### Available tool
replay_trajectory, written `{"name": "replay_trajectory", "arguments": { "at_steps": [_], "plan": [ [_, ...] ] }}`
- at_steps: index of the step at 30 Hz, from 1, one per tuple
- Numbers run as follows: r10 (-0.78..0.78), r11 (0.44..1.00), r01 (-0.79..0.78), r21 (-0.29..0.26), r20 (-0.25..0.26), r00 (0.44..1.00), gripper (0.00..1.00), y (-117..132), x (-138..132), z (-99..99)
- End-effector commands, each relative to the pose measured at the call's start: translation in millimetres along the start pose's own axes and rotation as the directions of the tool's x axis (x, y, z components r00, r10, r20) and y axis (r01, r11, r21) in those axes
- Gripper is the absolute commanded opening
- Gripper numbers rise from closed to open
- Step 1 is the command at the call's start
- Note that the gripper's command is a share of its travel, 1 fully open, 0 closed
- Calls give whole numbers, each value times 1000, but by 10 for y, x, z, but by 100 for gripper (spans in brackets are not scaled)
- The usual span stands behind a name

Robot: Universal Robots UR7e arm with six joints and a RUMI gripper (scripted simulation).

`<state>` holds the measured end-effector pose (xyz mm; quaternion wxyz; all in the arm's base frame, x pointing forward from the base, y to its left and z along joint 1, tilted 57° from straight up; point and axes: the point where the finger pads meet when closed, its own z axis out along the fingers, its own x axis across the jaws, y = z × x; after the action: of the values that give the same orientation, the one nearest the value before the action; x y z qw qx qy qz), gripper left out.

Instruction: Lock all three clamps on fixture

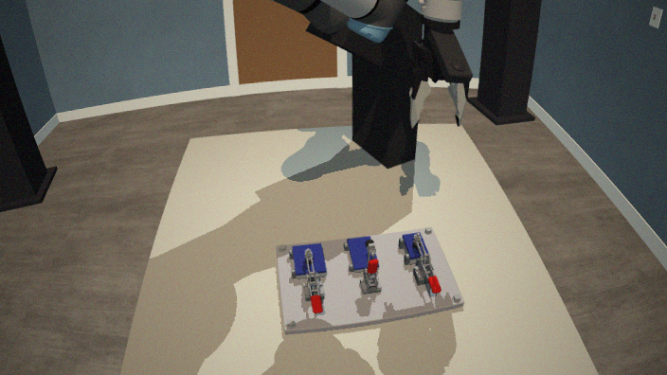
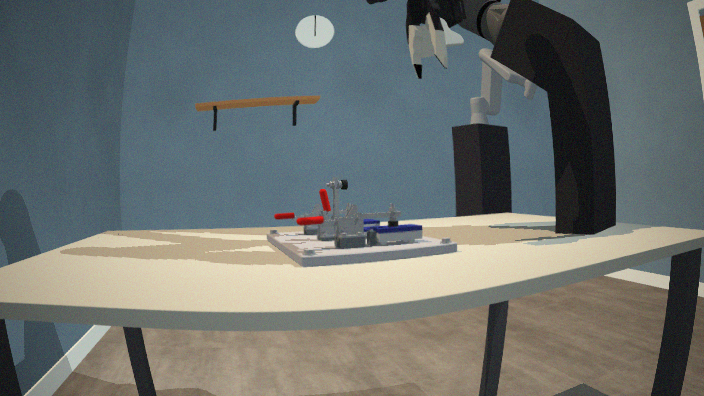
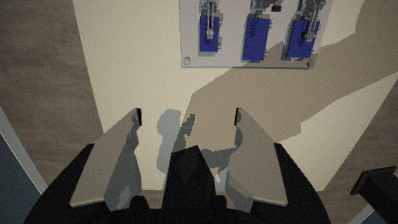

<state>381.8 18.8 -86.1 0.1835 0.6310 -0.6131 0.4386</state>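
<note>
A grey fixture plate [image 1: 367,279] lies on the cream table and carries three toggle clamps, each over a blue part. The left clamp [image 1: 312,276] has its red handle [image 1: 316,304] lying flat toward the front and its bar over the blue part. The right clamp [image 1: 423,265] looks the same, with its red handle [image 1: 434,284] lying low. The middle clamp [image 1: 370,272] has its red handle [image 1: 372,266] standing up and its bar raised, as the exterior view shows [image 2: 325,200]. My gripper [image 1: 438,106] hangs open and empty high above the table's far end, well away from the plate [image 3: 250,32].
The robot's dark base column [image 1: 384,114] stands at the table's far end. Dark pillars stand on the floor at the back right [image 1: 507,62] and left [image 1: 19,156]. A wooden shelf [image 2: 257,103] hangs on the wall.
</note>
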Motion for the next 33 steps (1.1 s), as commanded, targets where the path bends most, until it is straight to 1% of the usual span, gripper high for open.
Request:
{"name": "replay_trajectory", "arguments": {
  "at_steps": [1, 6, 18, 23, 33],
  "plan": [
    [-1, 1000, 1, 4, 5, 1000, 58, -15, 25, 4],
    [-1, 1000, 1, 4, 5, 1000, 58, -228, 535, 104],
    [-1, 1000, 1, 4, 5, 1000, 58, -228, 535, 104],
    [-1, 1000, 1, 4, 5, 1000, 58, -443, 1046, 204],
    [-1, 1000, 1, 4, 5, 1000, 58, -443, 1046, 204]
  ]
}}
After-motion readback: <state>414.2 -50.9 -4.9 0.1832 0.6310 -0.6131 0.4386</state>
